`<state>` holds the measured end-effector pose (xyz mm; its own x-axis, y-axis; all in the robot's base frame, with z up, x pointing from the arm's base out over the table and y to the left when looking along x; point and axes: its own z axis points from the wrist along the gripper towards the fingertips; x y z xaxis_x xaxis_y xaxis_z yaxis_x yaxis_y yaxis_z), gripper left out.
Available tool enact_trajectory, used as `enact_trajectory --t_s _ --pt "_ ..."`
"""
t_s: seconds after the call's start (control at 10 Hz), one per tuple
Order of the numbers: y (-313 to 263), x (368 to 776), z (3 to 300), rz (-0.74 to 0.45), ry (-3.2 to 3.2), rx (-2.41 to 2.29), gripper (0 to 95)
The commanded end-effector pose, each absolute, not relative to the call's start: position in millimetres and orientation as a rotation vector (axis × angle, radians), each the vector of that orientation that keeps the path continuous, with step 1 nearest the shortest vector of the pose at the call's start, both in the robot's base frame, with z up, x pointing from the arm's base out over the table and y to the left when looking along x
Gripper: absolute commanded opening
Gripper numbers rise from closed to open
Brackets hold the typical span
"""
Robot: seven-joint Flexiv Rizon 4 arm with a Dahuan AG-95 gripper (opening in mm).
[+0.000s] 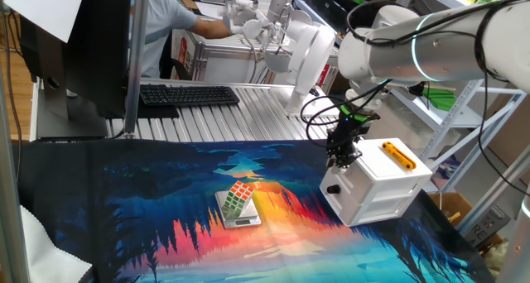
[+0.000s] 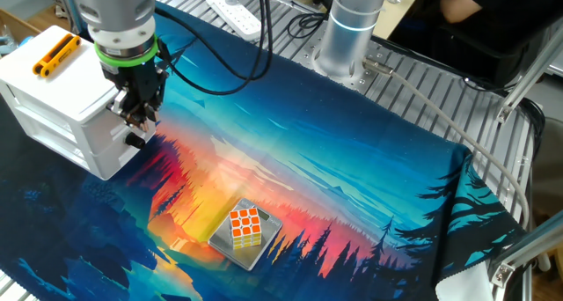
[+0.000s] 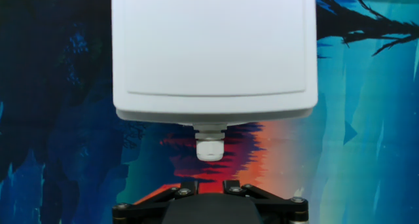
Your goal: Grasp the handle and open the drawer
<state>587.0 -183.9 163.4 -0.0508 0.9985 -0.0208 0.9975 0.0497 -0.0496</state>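
Note:
The white cabinet with an orange bar [image 1: 398, 155] on top stands at the right in one fixed view [image 1: 377, 192] and at the left in the other [image 2: 62, 107]. My gripper [image 1: 342, 159] hangs fingers-down against the top of its front face [image 2: 141, 118]. One black knob [image 1: 332, 189] shows just below the fingertips [image 2: 134, 141]. The fingers hide the face above it, so I cannot tell its tier. In the hand view a pale-looking knob [image 3: 209, 149] juts from the cabinet's front edge, ahead of my gripper [image 3: 209, 185]. The jaws stand a little apart with only cloth between them. The drawers look closed.
A colour cube on a small scale [image 1: 239, 202] sits mid-cloth, well left of the cabinet [image 2: 245, 228]. A keyboard [image 1: 189, 94] and a person sit behind the table. A white power strip [image 2: 233, 2] and the arm's base [image 2: 347, 37] are at the far edge.

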Motion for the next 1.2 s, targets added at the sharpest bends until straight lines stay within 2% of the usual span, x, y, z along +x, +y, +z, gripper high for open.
enact_trajectory --t_s 0.1,0.4,0.7,0.8,1.0,1.1,1.2 --pt "-183.9 590.0 162.3 0.158 -2.218 -2.107 19.0" --pt "-183.9 590.0 162.3 0.151 -2.192 -2.127 19.0" --pt "-183.9 590.0 162.3 0.075 -2.163 -2.139 19.0" --pt "-183.9 590.0 162.3 0.036 -2.173 -2.143 38.0" --pt "-183.9 590.0 162.3 -0.003 -2.179 -2.153 38.0" --pt "-183.9 590.0 162.3 -0.027 -2.188 -2.157 19.0" --pt "-183.9 590.0 162.3 -0.044 -2.178 -2.168 19.0"
